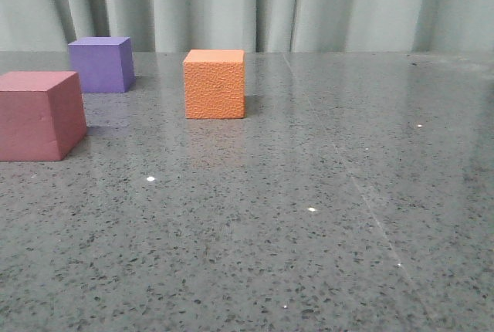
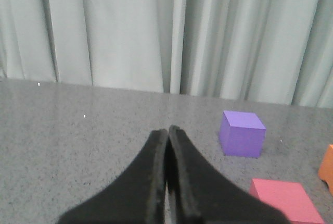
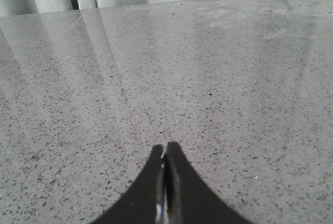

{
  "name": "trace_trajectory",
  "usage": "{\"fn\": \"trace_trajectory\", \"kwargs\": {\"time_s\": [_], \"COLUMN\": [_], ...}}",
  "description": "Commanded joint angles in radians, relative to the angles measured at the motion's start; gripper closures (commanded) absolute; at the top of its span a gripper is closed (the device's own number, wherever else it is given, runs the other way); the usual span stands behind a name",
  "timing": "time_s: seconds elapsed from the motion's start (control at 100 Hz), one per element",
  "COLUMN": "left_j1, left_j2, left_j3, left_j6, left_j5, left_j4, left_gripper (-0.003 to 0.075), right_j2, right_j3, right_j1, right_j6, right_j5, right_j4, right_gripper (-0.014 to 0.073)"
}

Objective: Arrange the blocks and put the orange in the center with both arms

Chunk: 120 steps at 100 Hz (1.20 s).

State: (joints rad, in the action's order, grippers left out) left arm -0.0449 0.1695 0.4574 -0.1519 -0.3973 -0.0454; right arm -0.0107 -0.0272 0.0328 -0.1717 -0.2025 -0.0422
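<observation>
**Three cubes waiting, both arms empty**

Front view: the orange cube (image 1: 214, 83) sits upper centre of the frame, the purple cube (image 1: 100, 64) upper left near the curtain (image 1: 309, 4), the pink-red cube (image 1: 40, 114) hard against the left edge. All three stand apart on the worktop (image 1: 324, 216). Orange is not between the others, so the row looks not yet built. The left gripper (image 2: 167, 130) has its jaws clenched on nothing, purple and pink-red to its lower right (orange just peeks in at the right edge). The right gripper (image 3: 165, 146) is clenched too, over bare stone. The frame's whole right half is open, plenty of room to move cubes
</observation>
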Motion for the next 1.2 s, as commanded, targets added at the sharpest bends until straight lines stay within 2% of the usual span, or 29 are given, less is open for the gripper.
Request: {"fn": "trace_trajectory", "kwargs": {"time_s": [0.0, 0.17, 0.4, 0.7, 0.75, 0.84, 1.03, 1.1, 1.19], "left_j1": [0.000, 0.000, 0.000, 0.000, 0.000, 0.000, 0.000, 0.000, 0.000], "left_j2": [0.123, 0.314, 0.441, 0.458, 0.458, 0.458, 0.458, 0.458, 0.458], "left_j3": [0.148, 0.317, 0.360, 0.360, 0.360, 0.360, 0.360, 0.360, 0.360], "left_j6": [-0.006, -0.006, -0.006, -0.006, -0.006, -0.004, 0.013, 0.013, 0.013], "left_j5": [-0.090, -0.271, -0.277, -0.280, -0.280, -0.280, -0.278, -0.276, -0.272], "left_j4": [0.045, 0.060, 0.069, 0.090, 0.090, 0.090, 0.079, 0.077, 0.077], "left_gripper": [0.0739, 0.0739, 0.0739, 0.0726, 0.0690, 0.0560, 0.0131, 0.0052, 0.0050], "right_j2": [-0.023, -0.023, -0.023, -0.023, -0.023, -0.023, -0.023, -0.023, -0.023], "right_j3": [0.013, 0.013, 0.013, 0.013, 0.013, 0.013, 0.013, 0.013, 0.013], "right_j1": [-0.005, -0.005, -0.005, -0.005, -0.005, -0.005, -0.005, -0.005, -0.005], "right_j6": [0.012, 0.012, 0.012, 0.012, 0.012, 0.012, 0.012, 0.012, 0.012], "right_j5": [0.088, 0.088, 0.088, 0.088, 0.088, 0.088, 0.088, 0.088, 0.088], "right_j4": [-0.001, -0.001, -0.001, -0.001, -0.001, -0.001, -0.001, -0.001, -0.001], "right_gripper": [0.0661, 0.0661, 0.0661, 0.0661, 0.0661, 0.0661, 0.0661, 0.0661, 0.0661]}}
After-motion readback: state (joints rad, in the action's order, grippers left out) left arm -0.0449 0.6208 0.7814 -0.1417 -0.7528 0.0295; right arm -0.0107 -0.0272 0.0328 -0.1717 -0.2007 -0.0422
